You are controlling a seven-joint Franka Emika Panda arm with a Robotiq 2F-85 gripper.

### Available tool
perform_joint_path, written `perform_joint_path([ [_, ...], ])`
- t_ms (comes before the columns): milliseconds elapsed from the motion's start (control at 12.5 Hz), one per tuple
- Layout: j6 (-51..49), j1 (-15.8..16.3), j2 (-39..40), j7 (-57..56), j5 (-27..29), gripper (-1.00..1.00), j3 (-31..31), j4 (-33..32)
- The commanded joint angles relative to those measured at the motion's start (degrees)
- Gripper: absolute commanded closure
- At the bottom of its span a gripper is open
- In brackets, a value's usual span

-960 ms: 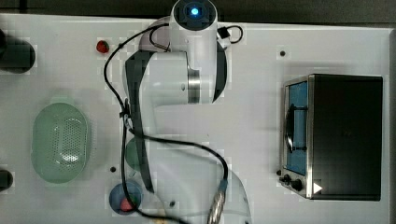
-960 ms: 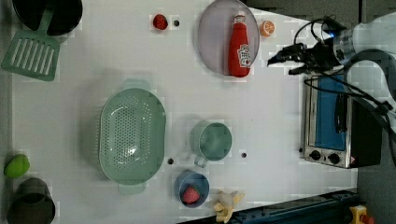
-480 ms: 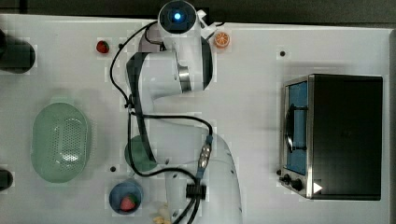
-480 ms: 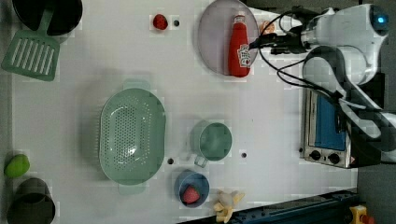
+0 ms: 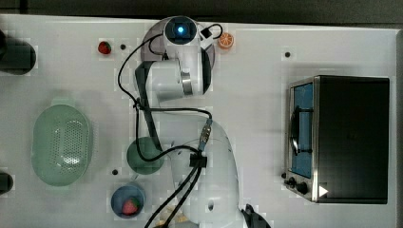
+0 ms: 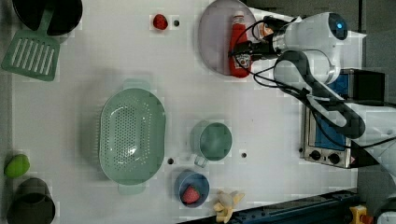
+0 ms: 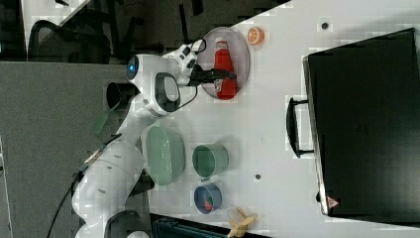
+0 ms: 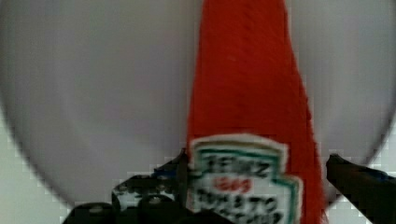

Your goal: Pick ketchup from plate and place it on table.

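Ketchup bottle [image 6: 239, 44] lies flat on the plate [image 6: 214, 42], gripper [image 6: 241, 50] spread wide astride its labelled body; best to settle lower, centre the bottle between the fingers, then close squarely before lifting toward the counter [image 6: 261, 116].

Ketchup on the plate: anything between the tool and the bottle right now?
Nothing visible. The open tool is already at the ketchup, which lies flat on the plate; in the wrist view a finger stands on each side of the label with no other object in the gap.
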Motion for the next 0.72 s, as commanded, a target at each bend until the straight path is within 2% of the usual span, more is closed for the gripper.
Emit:
perform_joint_path([
  [80, 1.94, 0.24, 0.59, -2.63, -1.05, -1.0, -0.03, 3.5],
  [400, 3.42, 0.29, 2.38, -2.54, -1.05, -1.0, -0.12, 4.31],
  [480, 3.54, 0.3, 2.48, -2.52, -1.05, -0.92, -0.09, 4.31],
  [720, 3.92, 0.29, 2.45, -2.49, -1.05, -0.19, -0.12, 4.62],
])
